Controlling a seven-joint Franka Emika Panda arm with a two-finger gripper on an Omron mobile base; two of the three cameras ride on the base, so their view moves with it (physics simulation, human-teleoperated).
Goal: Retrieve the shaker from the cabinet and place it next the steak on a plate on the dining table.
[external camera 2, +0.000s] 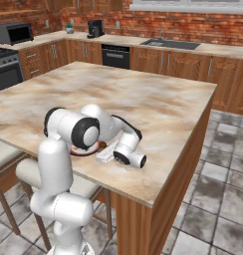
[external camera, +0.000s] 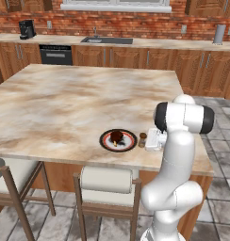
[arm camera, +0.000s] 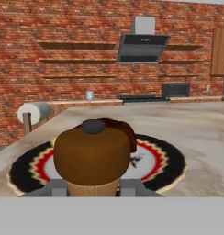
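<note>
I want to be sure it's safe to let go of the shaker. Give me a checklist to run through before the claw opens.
1. Claw shut on the shaker: ok.
2. Shaker over the dining table, beside the plate: ok.
3. Shaker off the plate, not on its rim: ok in the left base view.
4. Shaker base resting on the tabletop: cannot tell.
5. Shaker upright: ok.
6. Steak on the plate: ok.

bare dining table (external camera: 65, 103) beyond, plate (external camera: 106, 145) with steak (external camera: 117, 137) just beside tool (external camera: 146, 140)
</note>
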